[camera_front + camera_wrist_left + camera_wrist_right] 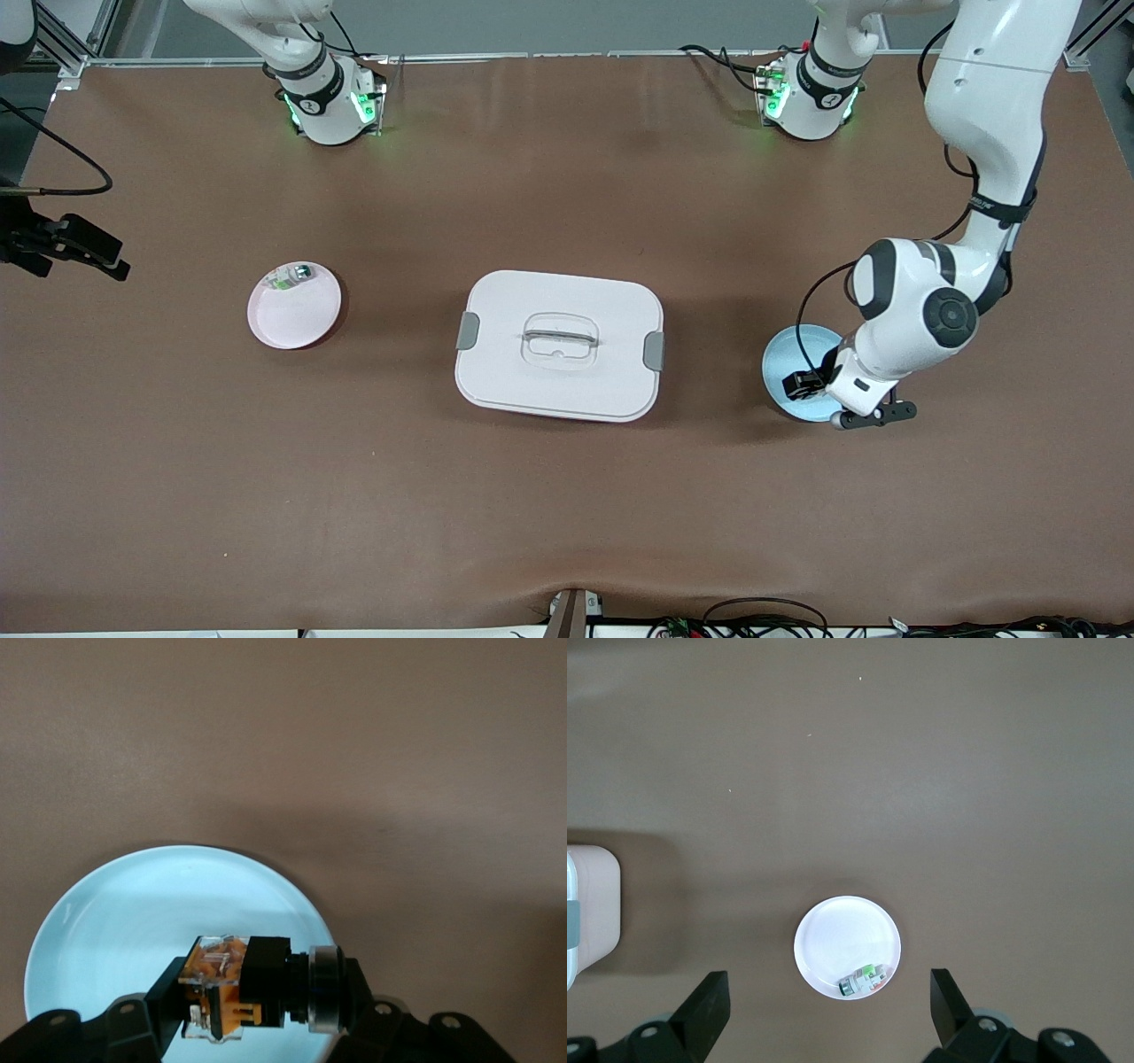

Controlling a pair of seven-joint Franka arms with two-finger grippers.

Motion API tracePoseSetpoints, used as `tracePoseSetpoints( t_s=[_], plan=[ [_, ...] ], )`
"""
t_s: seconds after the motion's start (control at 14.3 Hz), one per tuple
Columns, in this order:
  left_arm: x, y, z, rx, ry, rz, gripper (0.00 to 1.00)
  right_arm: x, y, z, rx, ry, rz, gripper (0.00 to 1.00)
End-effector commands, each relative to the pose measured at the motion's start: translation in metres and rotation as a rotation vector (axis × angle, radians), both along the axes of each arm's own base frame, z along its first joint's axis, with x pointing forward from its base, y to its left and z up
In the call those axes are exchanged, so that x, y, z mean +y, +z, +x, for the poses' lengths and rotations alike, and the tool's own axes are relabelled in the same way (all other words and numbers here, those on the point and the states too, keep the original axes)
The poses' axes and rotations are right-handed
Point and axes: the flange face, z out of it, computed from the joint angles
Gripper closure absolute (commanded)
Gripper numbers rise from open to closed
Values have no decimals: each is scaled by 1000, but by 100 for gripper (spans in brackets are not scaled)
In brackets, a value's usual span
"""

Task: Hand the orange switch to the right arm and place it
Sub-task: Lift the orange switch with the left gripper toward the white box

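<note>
The orange switch (239, 988), a small black body with orange and clear parts and a silver ring, is clamped between the fingers of my left gripper (261, 992). It is held sideways just above the light blue plate (133, 921). In the front view the left gripper (808, 385) sits low over that plate (788, 353) at the left arm's end of the table. My right gripper (826, 981) stands open and empty, high over the pale pink plate (846, 935).
The pink plate (297, 312) lies toward the right arm's end and holds a whitish part with green and silver (292, 276). A white lidded box (560, 346) with grey clips and a clear handle sits mid-table between the two plates.
</note>
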Motion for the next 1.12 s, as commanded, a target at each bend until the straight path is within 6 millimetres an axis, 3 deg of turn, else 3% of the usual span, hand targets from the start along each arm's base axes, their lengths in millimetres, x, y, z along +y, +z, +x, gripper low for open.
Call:
tracePoseSetpoints(
  t_s=[0.0, 0.28, 0.49, 0.63, 0.84, 1.05],
  plan=[
    [-14, 55, 9, 49, 42, -75, 100, 0, 5, 3, 0, 2, -12, 0],
    [-58, 126, 10, 115, 127, -134, 100, 0, 5, 3, -1, 2, -12, 0],
    [-106, 179, 4, 176, 200, -187, 100, 0, 5, 3, -1, 2, -12, 0],
    [-140, 198, -5, 248, 316, -287, 100, 0, 5, 3, -1, 2, -12, 0],
    [-220, 225, -19, 337, 418, -385, 100, -2, 5, 3, -1, -2, -12, 0],
    [-251, 237, -29, 413, 540, -426, 100, 0, 5, 3, -1, 0, -12, 0]
  ],
)
